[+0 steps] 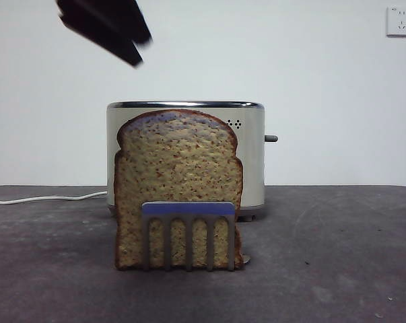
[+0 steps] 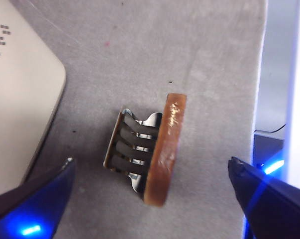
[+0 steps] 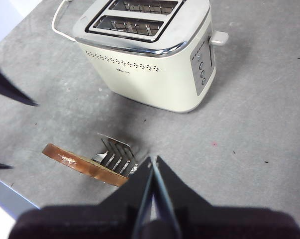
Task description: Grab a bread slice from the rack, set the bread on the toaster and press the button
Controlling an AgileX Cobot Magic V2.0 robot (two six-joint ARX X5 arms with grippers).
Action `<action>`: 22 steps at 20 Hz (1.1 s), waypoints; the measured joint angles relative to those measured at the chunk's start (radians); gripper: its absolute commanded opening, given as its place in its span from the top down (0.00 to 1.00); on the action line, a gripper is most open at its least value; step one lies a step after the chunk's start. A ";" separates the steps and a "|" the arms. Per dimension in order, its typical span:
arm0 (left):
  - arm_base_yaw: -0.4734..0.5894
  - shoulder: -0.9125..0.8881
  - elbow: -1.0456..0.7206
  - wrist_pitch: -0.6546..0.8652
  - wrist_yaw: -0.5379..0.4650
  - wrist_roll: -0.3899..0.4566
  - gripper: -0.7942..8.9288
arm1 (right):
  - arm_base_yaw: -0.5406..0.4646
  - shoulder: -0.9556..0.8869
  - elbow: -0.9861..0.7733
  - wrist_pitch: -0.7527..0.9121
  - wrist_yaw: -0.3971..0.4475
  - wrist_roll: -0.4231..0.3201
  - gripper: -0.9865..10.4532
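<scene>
In the front view the slice of bread (image 1: 179, 188) stands upright in the middle of the frame, leaning in the rack (image 1: 188, 234), whose prongs and blue-purple bar cross its lower part. Directly behind it the toaster (image 1: 253, 161) rises higher, most of its face hidden by the slice; only its chrome rim, the small holes and its right end show. The button (image 1: 271, 138) juts from that right end, clear of everything. A white cable (image 1: 48, 198) runs off to the left edge along the grey worktop (image 1: 337, 256), and a white wall socket (image 1: 399, 21) sits in the upper right corner. A dark gripper (image 1: 112, 27) hangs in the upper left, above the toaster and touching nothing. In the left wrist view the left gripper (image 2: 150, 199) is spread wide, its jaws at the lower corners with the slice and rack between them and lower down, untouched; the toaster's corner fills the upper left. In the right wrist view the right gripper (image 3: 153, 164) has its jaws pressed together, empty, at bottom centre, the rack just left of its tips and the toaster's two slots open in the upper part.
</scene>
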 measured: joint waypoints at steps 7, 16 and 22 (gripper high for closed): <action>-0.043 0.166 0.000 0.059 -0.021 0.041 0.28 | 0.000 0.002 0.000 -0.005 -0.003 0.000 0.92; -0.086 0.231 0.000 0.061 -0.047 0.077 0.93 | 0.000 0.004 0.000 -0.005 -0.003 0.000 0.92; -0.087 0.230 0.000 0.068 -0.047 0.077 0.93 | 0.000 0.004 0.000 -0.006 -0.003 0.000 0.92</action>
